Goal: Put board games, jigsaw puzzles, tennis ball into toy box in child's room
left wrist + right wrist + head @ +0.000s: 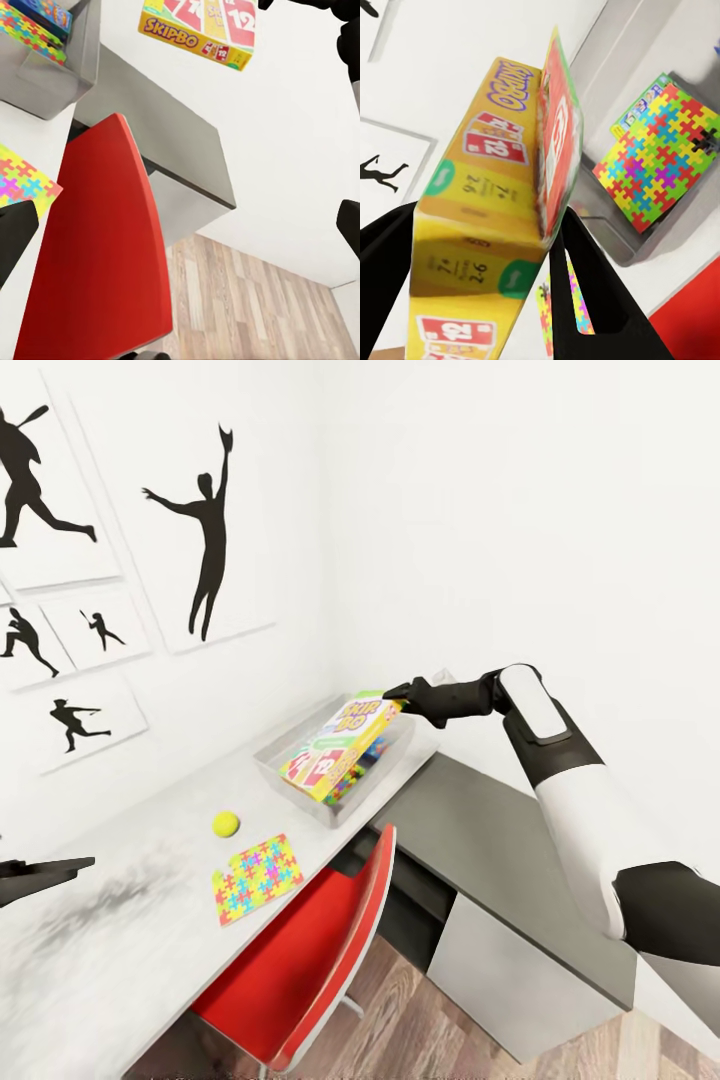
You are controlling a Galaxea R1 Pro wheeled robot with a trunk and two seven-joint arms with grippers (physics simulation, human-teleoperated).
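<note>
Right gripper point(400, 693), jaws clamped on the SKIP-BO board game point(340, 745), holds it tilted over the toy box point(275, 752); lowering it flat before release would seat it best. Right wrist view reveals a jigsaw puzzle point(660, 154) already inside the box. Left gripper point(45, 870): jaws open and empty

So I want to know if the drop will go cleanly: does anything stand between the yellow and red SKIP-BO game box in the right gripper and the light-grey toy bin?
Nothing visible blocks it. The right gripper holds the SKIP-BO game box tilted over the open light-grey toy bin, where a multicoloured jigsaw puzzle square already lies.
</note>
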